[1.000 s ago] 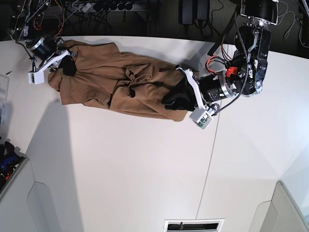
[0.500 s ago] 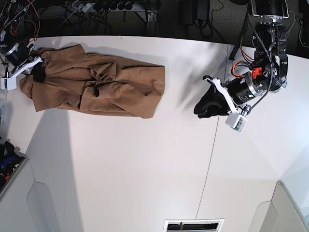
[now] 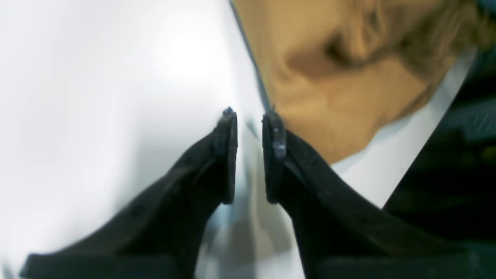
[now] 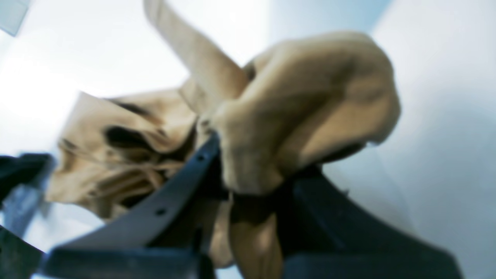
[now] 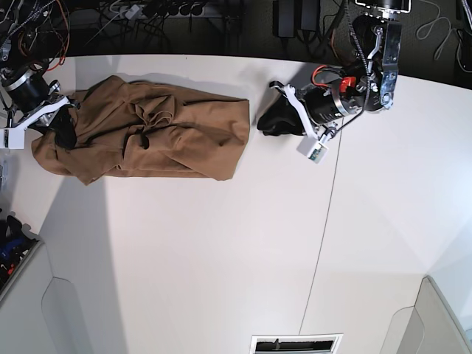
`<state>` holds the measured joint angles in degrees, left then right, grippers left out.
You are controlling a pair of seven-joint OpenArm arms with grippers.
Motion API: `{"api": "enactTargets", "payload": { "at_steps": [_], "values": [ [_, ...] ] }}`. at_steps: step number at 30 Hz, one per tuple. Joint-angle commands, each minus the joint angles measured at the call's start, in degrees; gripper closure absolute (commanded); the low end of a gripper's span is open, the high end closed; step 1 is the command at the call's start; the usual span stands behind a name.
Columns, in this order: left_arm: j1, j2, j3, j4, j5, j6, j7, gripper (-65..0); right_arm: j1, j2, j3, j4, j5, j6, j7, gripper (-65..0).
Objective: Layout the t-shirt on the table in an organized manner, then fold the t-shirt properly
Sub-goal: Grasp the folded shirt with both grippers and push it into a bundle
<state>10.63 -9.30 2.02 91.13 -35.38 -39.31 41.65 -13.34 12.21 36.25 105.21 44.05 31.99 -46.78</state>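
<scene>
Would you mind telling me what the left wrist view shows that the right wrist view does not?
Only the left wrist view shows the left gripper up close, its jaws slightly apart with nothing between them, and the t-shirt's edge lying beside it. Only the right wrist view shows the right gripper shut on a bunched fold of the shirt. Both show the tan t-shirt on the white table, blurred.

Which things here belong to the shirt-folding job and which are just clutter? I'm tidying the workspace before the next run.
Part of the job:
- t-shirt, bunched
- table
- right gripper, shut on the t-shirt
- left gripper, empty, beside the shirt

Just lying about:
- cables behind the table
- bin at the table's edge, contents unclear
</scene>
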Motion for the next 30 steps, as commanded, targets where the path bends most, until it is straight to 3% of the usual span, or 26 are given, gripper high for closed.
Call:
{"api": "enactTargets", "payload": {
  "at_steps": [1,7,12,17,18,21,22,30],
  "values": [
    [-0.66,0.44,0.90,0.28,-0.72,-0.69,-2.05,-12.1,0.48,-0.07,0.37,2.29,1.60,0.44,1.33,0.0],
    [-0.61,2.84,4.42,-2.82,0.63,-0.69,-2.86,-12.1,1.60,-4.96,-3.02,7.98,1.84,0.66,1.16,0.0],
    [-0.61,2.95,4.76,-3.26,0.48,-0.69,-2.84,-12.1,2.21,-9.88,-13.53,8.52,-0.61,0.85,1.11,0.0],
    [-0.63,2.95,4.76,-3.26,0.50,-0.69,-2.84,-12.1,2.19,-12.44,-25.07,8.46,-6.12,0.81,-0.22,0.0],
    [-0.61,2.95,4.76,-3.26,0.48,-0.69,-2.84,-12.1,2.19,-12.37,-27.02,8.46,-7.34,0.81,-0.20,-2.7],
    [-0.61,2.86,4.76,-3.26,0.52,-0.69,-2.62,-12.1,2.05,-12.37,-31.19,8.46,-10.97,0.74,-0.15,-37.4],
    [-0.61,2.73,4.76,-3.26,0.50,-0.69,-2.62,-12.1,2.05,-12.37,-32.02,8.46,-11.28,0.72,-0.15,-43.6],
    [-0.63,2.58,4.74,-3.23,0.48,-0.69,-2.62,-12.1,2.10,-12.37,-33.27,9.18,-9.11,0.68,-0.15,-44.9]
  ]
}}
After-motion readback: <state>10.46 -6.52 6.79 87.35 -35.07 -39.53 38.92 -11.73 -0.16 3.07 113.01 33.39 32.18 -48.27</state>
